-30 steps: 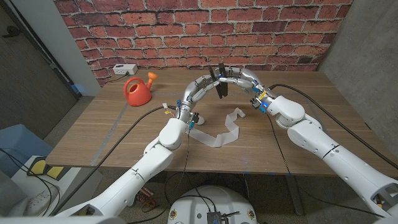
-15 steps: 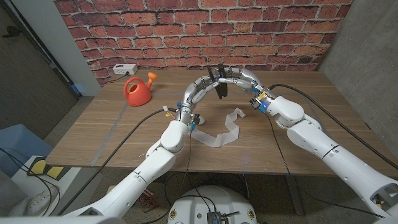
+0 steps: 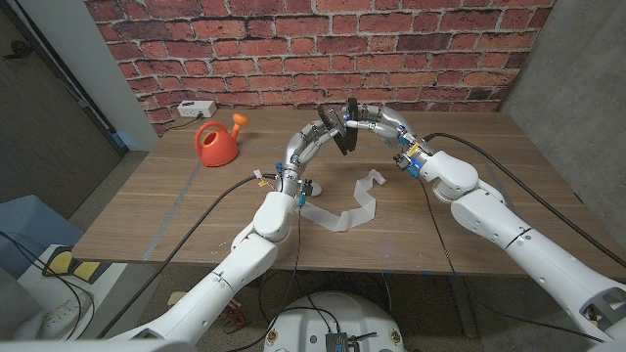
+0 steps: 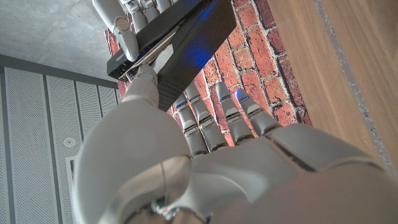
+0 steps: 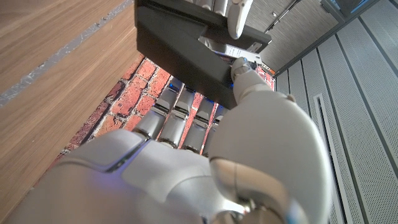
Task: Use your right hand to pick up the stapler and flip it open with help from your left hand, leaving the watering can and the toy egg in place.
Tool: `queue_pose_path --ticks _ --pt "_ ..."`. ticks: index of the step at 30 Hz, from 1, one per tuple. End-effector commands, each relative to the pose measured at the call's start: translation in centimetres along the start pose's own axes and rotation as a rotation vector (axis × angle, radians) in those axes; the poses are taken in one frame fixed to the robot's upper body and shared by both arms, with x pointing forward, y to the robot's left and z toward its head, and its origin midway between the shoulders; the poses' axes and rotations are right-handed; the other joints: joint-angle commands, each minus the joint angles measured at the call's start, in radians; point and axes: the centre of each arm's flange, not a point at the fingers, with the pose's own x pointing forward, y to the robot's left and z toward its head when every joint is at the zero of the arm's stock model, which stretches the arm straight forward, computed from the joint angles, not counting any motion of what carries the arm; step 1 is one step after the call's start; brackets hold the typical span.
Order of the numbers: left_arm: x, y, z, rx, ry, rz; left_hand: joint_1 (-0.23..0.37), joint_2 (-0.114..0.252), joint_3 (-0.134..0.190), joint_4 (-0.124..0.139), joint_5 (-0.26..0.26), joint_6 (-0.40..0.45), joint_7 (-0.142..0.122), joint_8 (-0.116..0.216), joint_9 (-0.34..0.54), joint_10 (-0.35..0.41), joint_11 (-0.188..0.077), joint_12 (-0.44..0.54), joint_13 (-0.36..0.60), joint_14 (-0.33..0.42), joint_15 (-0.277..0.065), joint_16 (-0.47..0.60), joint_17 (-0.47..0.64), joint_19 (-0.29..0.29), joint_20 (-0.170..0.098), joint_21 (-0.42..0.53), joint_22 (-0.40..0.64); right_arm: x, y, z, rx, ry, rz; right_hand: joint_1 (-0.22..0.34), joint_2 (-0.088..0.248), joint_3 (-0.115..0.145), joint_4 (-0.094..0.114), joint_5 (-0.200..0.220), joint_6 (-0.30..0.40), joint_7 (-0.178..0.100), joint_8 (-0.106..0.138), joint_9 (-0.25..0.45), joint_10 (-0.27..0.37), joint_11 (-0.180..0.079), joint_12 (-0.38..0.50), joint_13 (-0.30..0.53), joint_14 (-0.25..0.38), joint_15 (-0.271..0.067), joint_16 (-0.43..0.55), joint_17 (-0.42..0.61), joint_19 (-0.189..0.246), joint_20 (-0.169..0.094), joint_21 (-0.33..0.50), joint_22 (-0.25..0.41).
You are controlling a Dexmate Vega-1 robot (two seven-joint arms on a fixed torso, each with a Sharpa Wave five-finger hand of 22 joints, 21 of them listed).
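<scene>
**Stapler held up between both your hands**

The slim black stapler (image 3: 339,127), matte and boxy with a bright metal strip along its inside, hangs above the far part of the wooden table (image 3: 469,230), its two halves parted in a narrow wedge in the left wrist view. Your right hand (image 3: 370,121) grips it with fingers curled around one end. Your left hand (image 3: 323,127) meets it from the other side, thumb on the metal strip and fingers closed on the body. Well off to your left hand's outer side sits the glossy orange plastic watering can (image 3: 217,142). Below both hands, a curled white paper strip (image 3: 350,207) lies on the table.
</scene>
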Motion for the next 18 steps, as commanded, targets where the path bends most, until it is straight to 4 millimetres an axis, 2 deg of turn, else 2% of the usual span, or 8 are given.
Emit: queue_pose_path --ticks 1,11,14,18 --pt "0.02 0.08 -0.24 -0.015 -0.002 -0.002 0.052 0.059 0.047 0.037 0.008 0.016 -0.006 0.112 0.422 0.004 -0.002 0.029 0.093 0.003 -0.138 -0.005 0.008 0.0 0.004 0.009 0.002 -0.05 -0.32 -0.31 0.021 0.008 -0.01 0.006 0.021 0.005 0.004 0.008 0.028 -0.015 0.007 -0.001 0.104 -0.06 0.007 0.005 0.012 -0.16 0.004 0.001 -0.004 -0.042 0.008 0.003" --pt "-0.18 0.18 -0.21 -0.027 -0.006 0.001 0.051 0.054 0.052 0.039 0.008 0.012 -0.009 0.122 0.423 0.001 -0.003 0.032 0.102 0.004 -0.141 -0.01 0.016 -0.003 0.007 0.01 0.002 -0.08 -0.37 -0.42 0.038 0.009 -0.02 0.006 0.021 0.005 0.003 0.008 0.027 -0.014 0.006 -0.001 0.104 -0.058 0.006 0.005 0.013 -0.16 0.003 0.002 -0.004 -0.042 0.01 0.003" --pt "-0.41 0.39 -0.13 -0.027 -0.011 0.015 0.048 0.045 0.054 0.038 0.007 0.015 -0.007 0.129 0.419 0.004 -0.005 0.036 0.108 0.021 -0.158 -0.011 0.016 -0.001 -0.021 0.011 0.001 -0.12 -0.37 -0.39 0.033 0.01 -0.022 0.007 0.022 0.005 0.003 0.008 0.027 -0.014 0.005 -0.001 0.106 -0.059 0.007 0.006 0.013 -0.16 0.003 0.002 -0.005 -0.042 0.01 0.003" --pt "-0.5 0.68 0.15 -0.013 -0.01 0.023 0.049 0.043 0.06 0.035 0.007 0.02 -0.004 0.135 0.415 0.007 -0.005 0.038 0.113 0.044 -0.166 -0.012 0.013 -0.002 -0.028 0.011 0.0 -0.18 -0.38 -0.3 0.024 0.01 -0.025 0.007 0.022 0.005 0.003 0.008 0.027 -0.014 0.005 -0.001 0.105 -0.058 0.006 0.006 0.013 -0.159 0.002 0.002 -0.005 -0.042 0.011 0.003"
